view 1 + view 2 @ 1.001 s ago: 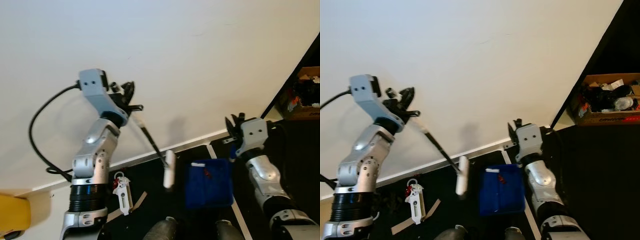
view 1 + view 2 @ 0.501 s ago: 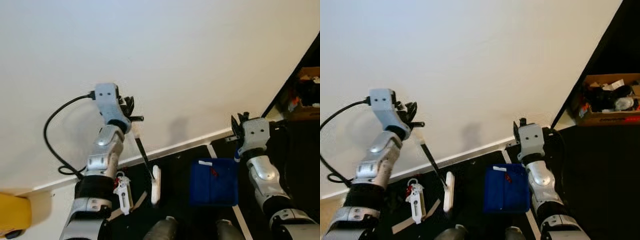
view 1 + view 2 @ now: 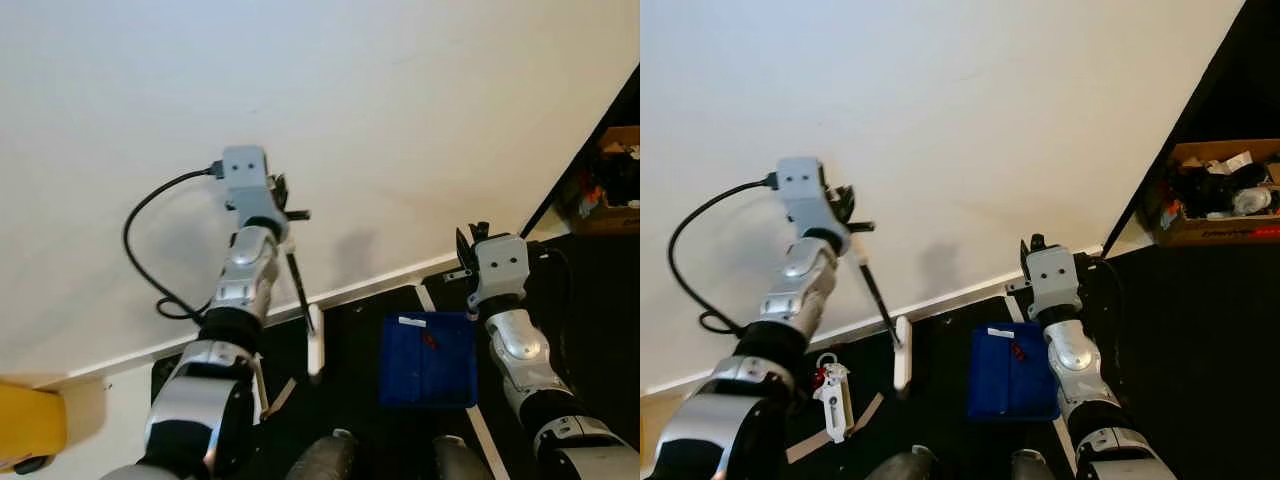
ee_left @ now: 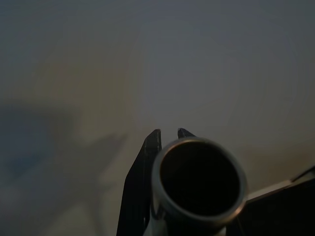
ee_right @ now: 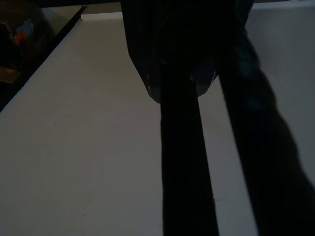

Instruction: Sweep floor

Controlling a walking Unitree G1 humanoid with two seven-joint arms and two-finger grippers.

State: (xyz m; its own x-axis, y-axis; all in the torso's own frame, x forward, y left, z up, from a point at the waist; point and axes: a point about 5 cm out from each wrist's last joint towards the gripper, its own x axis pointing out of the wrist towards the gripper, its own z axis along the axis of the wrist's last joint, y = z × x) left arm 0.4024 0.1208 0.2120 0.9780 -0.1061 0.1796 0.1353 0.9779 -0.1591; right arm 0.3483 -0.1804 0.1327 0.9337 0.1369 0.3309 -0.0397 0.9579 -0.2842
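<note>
My left gripper [image 3: 281,204] is raised against the white wall, shut on the top of a black brush handle [image 3: 298,285]. In the left wrist view the handle's round end [image 4: 199,183] sits beside a black finger [image 4: 142,182]. The handle slants down to a white brush head [image 3: 316,351] on the dark floor by the skirting. A blue dustpan [image 3: 428,362] lies flat to its right, with a small red scrap [image 3: 430,342] inside. My right gripper [image 3: 470,243] is held up high above the dustpan's far right corner; its grip cannot be made out.
A white and red object [image 3: 832,396] and a brown strip [image 3: 830,433] lie on the floor at left. An open cardboard box [image 3: 1215,195] of clutter stands at far right. A yellow thing [image 3: 28,430] sits at bottom left. A white line [image 3: 441,312] crosses the dark floor.
My left arm has swung inward to the right and the handle now stands steeper. The brush head has slid left, away from the dustpan, toward the skirting. The right arm barely shifted.
</note>
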